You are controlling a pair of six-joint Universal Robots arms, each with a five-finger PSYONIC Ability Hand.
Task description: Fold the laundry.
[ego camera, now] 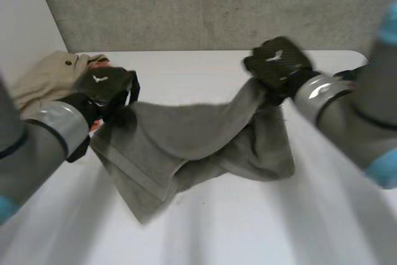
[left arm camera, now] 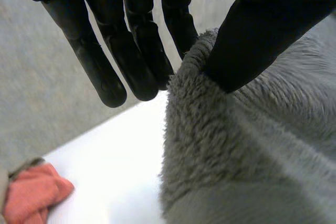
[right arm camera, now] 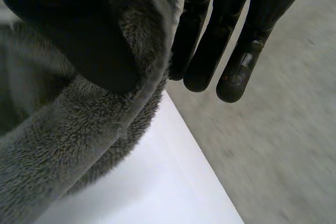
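Observation:
A grey fleecy towel (ego camera: 186, 134) hangs between my two hands and sags in the middle, its lower folds resting on the white table (ego camera: 248, 221). My left hand (ego camera: 102, 88) holds the towel's left end. In the left wrist view the thumb (left arm camera: 257, 35) pinches the towel's edge (left arm camera: 210, 145) against the fingers (left arm camera: 131, 51). My right hand (ego camera: 276, 63) holds the towel's right end, raised above the table. In the right wrist view its thumb (right arm camera: 73, 35) presses the towel (right arm camera: 79, 140) against the straight fingers (right arm camera: 220, 40).
A beige garment (ego camera: 46, 76) lies at the table's far left, behind my left hand. A pink cloth (left arm camera: 31, 190) lies on the table beyond the left hand's fingertips. A grey wall (ego camera: 217, 4) runs behind the table's far edge.

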